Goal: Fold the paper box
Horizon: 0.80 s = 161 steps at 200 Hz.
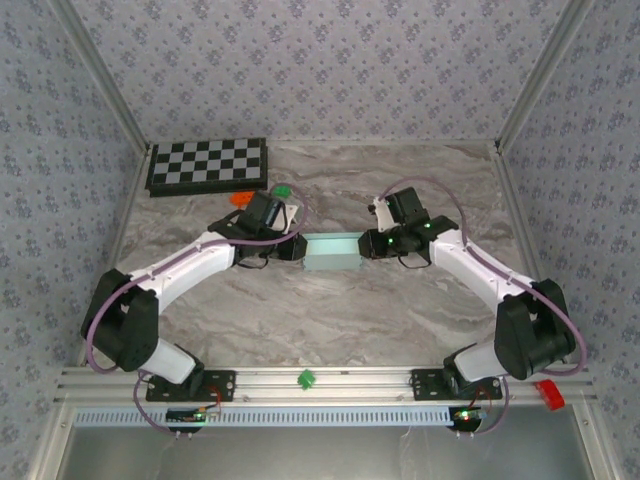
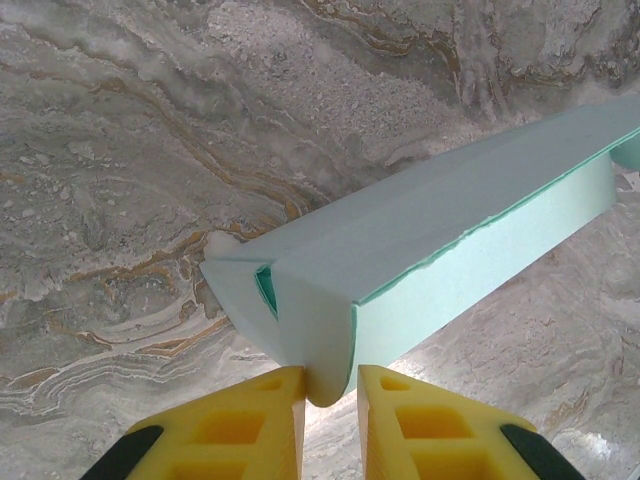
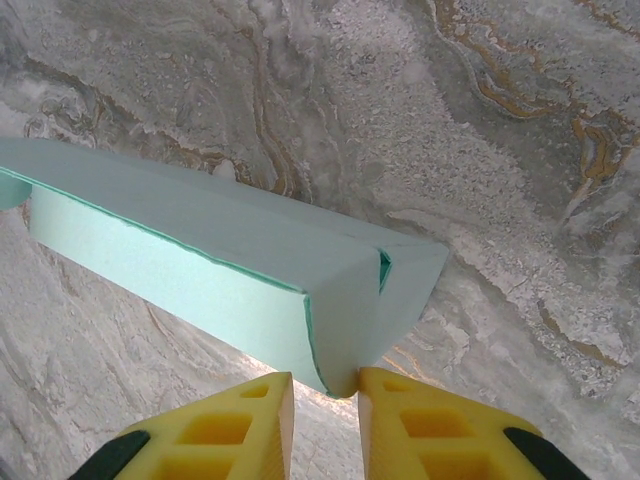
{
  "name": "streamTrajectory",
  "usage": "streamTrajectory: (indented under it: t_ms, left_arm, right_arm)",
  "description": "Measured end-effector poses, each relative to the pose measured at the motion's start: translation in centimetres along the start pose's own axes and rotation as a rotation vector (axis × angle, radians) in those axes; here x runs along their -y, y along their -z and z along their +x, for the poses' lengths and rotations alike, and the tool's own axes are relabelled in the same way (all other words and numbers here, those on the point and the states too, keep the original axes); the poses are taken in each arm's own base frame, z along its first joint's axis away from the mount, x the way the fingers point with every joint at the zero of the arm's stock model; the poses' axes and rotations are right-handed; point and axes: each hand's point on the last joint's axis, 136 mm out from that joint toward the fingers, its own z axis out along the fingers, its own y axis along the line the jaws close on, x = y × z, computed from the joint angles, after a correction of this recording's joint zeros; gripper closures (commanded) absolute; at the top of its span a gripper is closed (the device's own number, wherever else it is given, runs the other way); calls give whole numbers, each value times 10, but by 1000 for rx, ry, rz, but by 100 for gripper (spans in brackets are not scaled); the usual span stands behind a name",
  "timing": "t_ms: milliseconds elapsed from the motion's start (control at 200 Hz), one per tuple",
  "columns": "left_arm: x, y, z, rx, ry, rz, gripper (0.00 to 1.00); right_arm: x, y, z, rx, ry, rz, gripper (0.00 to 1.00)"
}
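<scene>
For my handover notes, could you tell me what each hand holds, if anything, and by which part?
Nothing: the left hand is part open at the paper box's left end, the right hand at its right end.

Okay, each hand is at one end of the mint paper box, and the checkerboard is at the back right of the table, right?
No, the checkerboard lies at the back left of the table, as the top external view shows. The rest holds: the left hand and the right hand are each at one end of the paper box.
</scene>
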Motion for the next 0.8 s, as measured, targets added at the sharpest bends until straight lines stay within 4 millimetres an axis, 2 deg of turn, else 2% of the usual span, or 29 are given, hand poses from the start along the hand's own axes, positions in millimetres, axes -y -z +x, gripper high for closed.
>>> streamTrajectory:
  t_ms: [805]
  left_arm:
    - [0,-2,1,-5,1,-1,78]
  right_arm:
    - [-6,-2,-3,-2,12,-9,72]
